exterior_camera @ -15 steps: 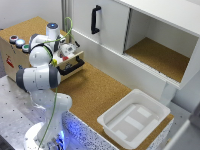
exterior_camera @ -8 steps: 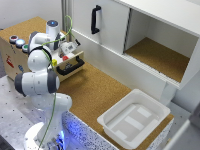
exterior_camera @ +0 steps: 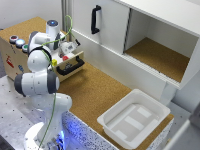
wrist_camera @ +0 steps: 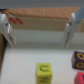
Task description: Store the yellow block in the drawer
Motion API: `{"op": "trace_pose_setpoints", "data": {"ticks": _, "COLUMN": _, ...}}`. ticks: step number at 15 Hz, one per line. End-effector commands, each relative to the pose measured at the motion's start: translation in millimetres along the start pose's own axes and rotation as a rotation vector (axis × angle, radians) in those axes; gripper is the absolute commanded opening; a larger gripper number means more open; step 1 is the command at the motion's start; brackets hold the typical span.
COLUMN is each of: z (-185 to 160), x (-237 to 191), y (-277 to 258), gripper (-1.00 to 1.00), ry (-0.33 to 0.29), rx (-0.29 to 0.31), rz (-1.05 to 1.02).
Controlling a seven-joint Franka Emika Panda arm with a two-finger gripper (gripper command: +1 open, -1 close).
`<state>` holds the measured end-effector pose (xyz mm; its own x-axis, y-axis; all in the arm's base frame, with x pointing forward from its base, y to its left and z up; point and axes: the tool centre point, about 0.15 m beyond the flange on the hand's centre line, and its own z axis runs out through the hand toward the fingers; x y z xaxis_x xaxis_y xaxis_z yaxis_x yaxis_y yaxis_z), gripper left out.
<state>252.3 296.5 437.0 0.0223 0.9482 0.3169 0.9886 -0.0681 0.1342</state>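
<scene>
The small bright yellow block (wrist_camera: 44, 73) was a chunky cube with a dark letter-like mark on its upper face, its edges softened by blur. It lay on the pale, smooth floor of the shallow pale wooden drawer (wrist_camera: 22, 62), directly beneath the parted white fingers (wrist_camera: 6, 29), which touched nothing. In the wrist view the gripper (wrist_camera: 36, 30) stood wide apart and empty above the block, with a purple block bearing a yellow mark (wrist_camera: 79, 60) lying near it on the same floor.

The exterior view showed none of that detail: there the yellow block (exterior_camera: 54, 63) was only a bright speck beside a small red piece (exterior_camera: 65, 58), behind the drawer's black bar handle (exterior_camera: 70, 66). That view alone revealed the white jointed arm (exterior_camera: 37, 75), the brown cork-textured tabletop (exterior_camera: 95, 90), the white cabinet with a black vertical handle (exterior_camera: 105, 25) and the white plastic tub (exterior_camera: 132, 120) on the right.
</scene>
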Motion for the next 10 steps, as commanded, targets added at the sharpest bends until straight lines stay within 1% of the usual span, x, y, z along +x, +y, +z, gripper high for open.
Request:
{"op": "trace_pose_setpoints", "data": {"ticks": 1, "z": -70, "x": 28, "y": -24, "gripper": 1.00, "ry": -0.084, "rx": 0.176, "rz": -0.011}}
{"op": "trace_pose_setpoints", "data": {"ticks": 2, "z": -72, "x": 40, "y": -26, "gripper": 1.00, "ry": -0.173, "rx": 0.211, "rz": -0.037}}
{"op": "trace_pose_setpoints", "data": {"ticks": 3, "z": -73, "x": 52, "y": -25, "gripper": 1.00, "ry": -0.236, "rx": 0.224, "rz": -0.060}}
{"op": "trace_pose_setpoints", "data": {"ticks": 4, "z": -75, "x": 71, "y": -23, "gripper": 1.00, "ry": -0.269, "rx": 0.256, "rz": -0.064}}
{"op": "trace_pose_setpoints", "data": {"ticks": 5, "z": -73, "x": 89, "y": -22, "gripper": 1.00, "ry": -0.319, "rx": 0.222, "rz": -0.130}}
{"op": "trace_pose_setpoints", "data": {"ticks": 6, "z": -71, "x": 108, "y": -20, "gripper": 1.00, "ry": -0.319, "rx": 0.218, "rz": -0.140}}
{"op": "trace_pose_setpoints", "data": {"ticks": 7, "z": -67, "x": 127, "y": -19, "gripper": 1.00, "ry": -0.382, "rx": 0.156, "rz": -0.207}}
{"op": "trace_pose_setpoints", "data": {"ticks": 9, "z": -65, "x": 152, "y": -15, "gripper": 1.00, "ry": -0.363, "rx": 0.156, "rz": -0.187}}
{"op": "trace_pose_setpoints", "data": {"ticks": 10, "z": -64, "x": 162, "y": -16, "gripper": 1.00, "ry": -0.375, "rx": 0.152, "rz": -0.214}}
